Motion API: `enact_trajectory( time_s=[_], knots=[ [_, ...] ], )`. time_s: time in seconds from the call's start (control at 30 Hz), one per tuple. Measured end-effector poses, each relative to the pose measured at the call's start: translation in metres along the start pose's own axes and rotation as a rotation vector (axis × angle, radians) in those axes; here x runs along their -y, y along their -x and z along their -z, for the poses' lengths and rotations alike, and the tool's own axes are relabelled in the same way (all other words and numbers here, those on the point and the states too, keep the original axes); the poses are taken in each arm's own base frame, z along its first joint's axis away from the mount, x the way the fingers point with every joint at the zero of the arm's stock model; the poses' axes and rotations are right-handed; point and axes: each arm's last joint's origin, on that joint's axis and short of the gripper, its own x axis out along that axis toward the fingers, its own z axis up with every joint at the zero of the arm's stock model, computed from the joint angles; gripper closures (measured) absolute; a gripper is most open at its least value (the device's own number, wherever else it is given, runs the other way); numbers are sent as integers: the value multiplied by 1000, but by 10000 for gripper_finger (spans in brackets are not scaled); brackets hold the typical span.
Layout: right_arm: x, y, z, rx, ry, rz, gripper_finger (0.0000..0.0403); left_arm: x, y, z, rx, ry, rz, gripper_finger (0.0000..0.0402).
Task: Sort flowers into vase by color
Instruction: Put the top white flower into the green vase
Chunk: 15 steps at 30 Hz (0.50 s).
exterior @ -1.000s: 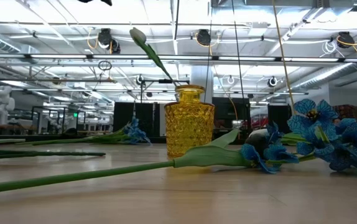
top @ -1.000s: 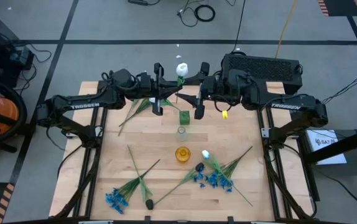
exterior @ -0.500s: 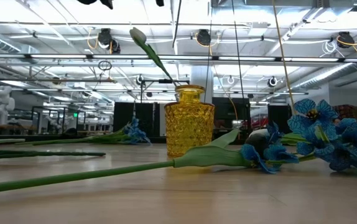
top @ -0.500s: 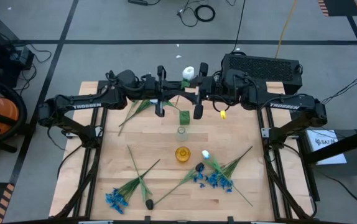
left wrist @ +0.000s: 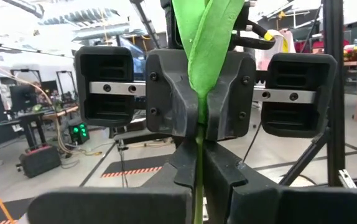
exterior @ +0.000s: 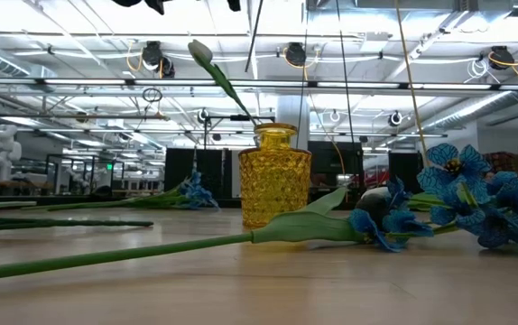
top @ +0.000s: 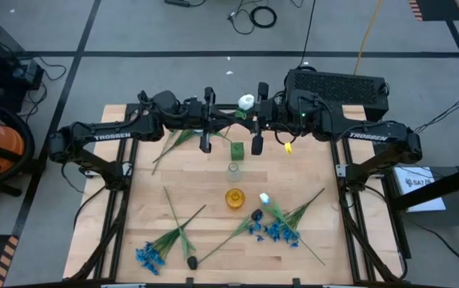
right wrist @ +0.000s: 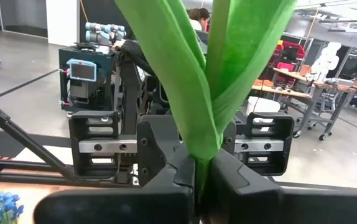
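The flowers are mostly lying loose across the wooden table (top: 149, 200). There's a blue cluster (top: 273, 230) near the front edge toward the right, another blue bunch (top: 148, 256) at the front left corner and a dark bud (top: 191, 262) just beside it.

Both arms meet up in the air over the back edge, nose to nose. Three little vases sit in a row down the middle: a green vase (top: 237, 150), a clear vase (top: 233, 169) and a yellow vase (top: 235, 198).

The one flower in play is the white tulip (top: 246, 102), held up between the two arms. The left gripper (left wrist: 198, 180) is pressed together on its stem (left wrist: 198, 140). The big change is that the right gripper (right wrist: 202, 171) was spread wide a second ago and has now clamped down on the same stem, right at the base of the leaf (right wrist: 185, 81). The tulip head has also drifted over toward the right arm.

So it looks like a handover. Both are pinching it now, and the left probably needs to let go before the right can carry it to a vase. A tug while both hold on could bend the thin stem.
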Motion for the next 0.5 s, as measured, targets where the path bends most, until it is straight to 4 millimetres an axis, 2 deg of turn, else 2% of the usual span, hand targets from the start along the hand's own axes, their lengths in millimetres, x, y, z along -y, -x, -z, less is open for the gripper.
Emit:
enact_trajectory(
  time_s=[0.13, 0.27, 0.4, 0.5],
  knots=[
    [0, 0, 0, -1, -7, 0, 395, 0, 0, 0, 3, 43, 0, 365],
    [1, 4, -2, -2, -7, 2, 395, 0, 1, -2, -1, 60, -1, 310],
    [4, 19, -10, -11, -24, 12, 395, 2, 7, -8, -18, 60, 1, 255],
    [8, 34, -13, -61, -54, 20, 395, 4, 16, -18, -28, 54, -1, 230]
  ],
)
